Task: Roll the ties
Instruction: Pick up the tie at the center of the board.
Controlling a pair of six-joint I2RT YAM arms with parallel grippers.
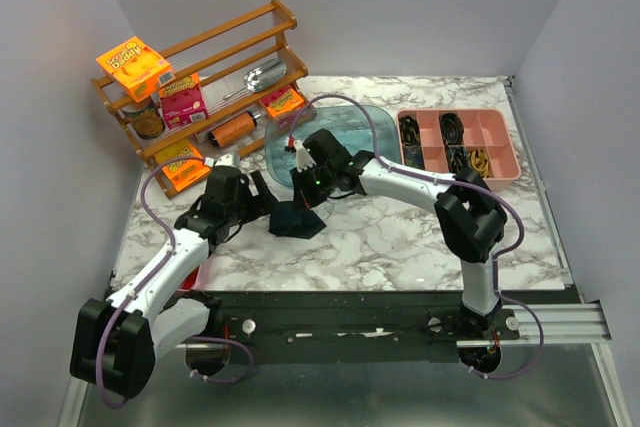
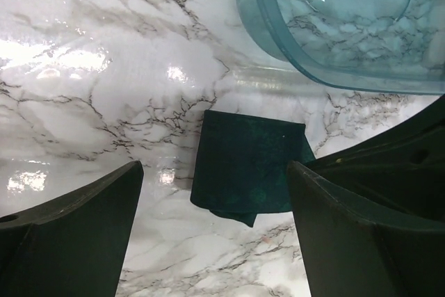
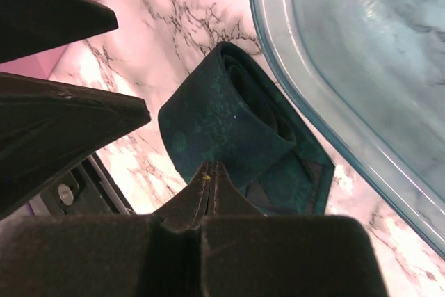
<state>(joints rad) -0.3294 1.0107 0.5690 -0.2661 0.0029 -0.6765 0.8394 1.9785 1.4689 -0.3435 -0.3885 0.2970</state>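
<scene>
Rolled tie [image 2: 247, 165] lies beyond the left gripper's [image 2: 212, 175] spread jaws; right gripper [image 3: 211, 172] closed. Unheld, the coil could unwind.

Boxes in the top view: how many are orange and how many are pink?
Orange boxes: 3
Pink boxes: 1
Total: 4

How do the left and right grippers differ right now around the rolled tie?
The left gripper has its jaws spread wide; the right gripper has them pressed together. The rolled tie shows beyond the left gripper's open gap, while the right gripper's closed tip points at the roll. Both sit low over the marble table, next to the blue tub.
</scene>
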